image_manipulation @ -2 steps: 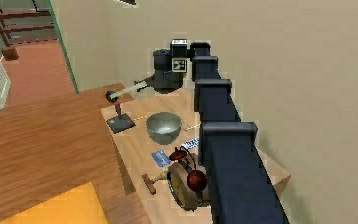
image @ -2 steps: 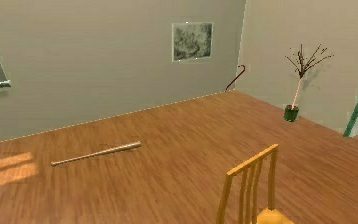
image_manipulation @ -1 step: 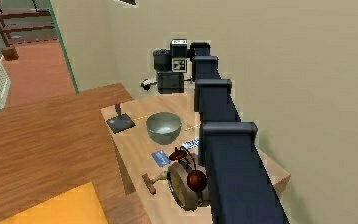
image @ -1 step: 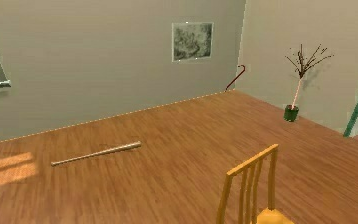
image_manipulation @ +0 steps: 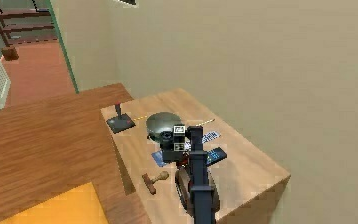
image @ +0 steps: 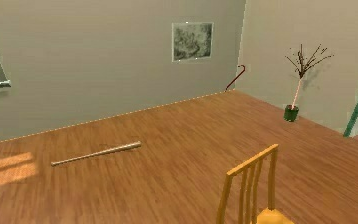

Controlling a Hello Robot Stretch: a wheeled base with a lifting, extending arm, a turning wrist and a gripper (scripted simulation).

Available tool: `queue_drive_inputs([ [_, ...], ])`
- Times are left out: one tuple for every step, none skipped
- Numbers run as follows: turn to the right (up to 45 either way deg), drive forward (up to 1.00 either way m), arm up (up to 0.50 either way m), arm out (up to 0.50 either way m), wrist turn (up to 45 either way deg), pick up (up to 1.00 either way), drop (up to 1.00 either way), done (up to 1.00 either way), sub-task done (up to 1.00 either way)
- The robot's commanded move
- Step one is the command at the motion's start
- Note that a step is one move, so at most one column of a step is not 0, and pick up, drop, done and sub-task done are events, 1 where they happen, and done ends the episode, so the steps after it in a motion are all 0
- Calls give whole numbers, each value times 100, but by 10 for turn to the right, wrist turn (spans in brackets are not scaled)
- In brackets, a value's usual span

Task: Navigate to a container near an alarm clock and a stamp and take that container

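Observation:
A light wooden table (image_manipulation: 249, 170) stands against the beige wall in the arm side view. On it sits a grey rounded bowl (image_manipulation: 164, 123). A small dark object on a flat base (image_manipulation: 119, 122) stands to the bowl's left. A brown wooden-handled stamp (image_manipulation: 153, 181) lies near the table's front edge. The dark arm (image_manipulation: 199, 192) rises from the bottom edge, and the gripper (image_manipulation: 179, 142) ends right at the bowl. I cannot tell whether it holds anything. Small blue flat things (image_manipulation: 211, 137) lie right of the arm.
A yellow seat (image_manipulation: 57, 205) shows at the bottom left, and a teal-framed doorway (image_manipulation: 69, 55) opens beyond. In the forward view a baseball bat (image: 97, 153) lies on the floor, a yellow chair (image: 252, 188) stands close, and a cane (image: 235, 76) and twig vase (image: 295, 100) stand by the far corner.

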Motion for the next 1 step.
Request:
queue_drive_inputs([
  [0, 0, 0, 0, 0, 100, 0, 0, 0],
])
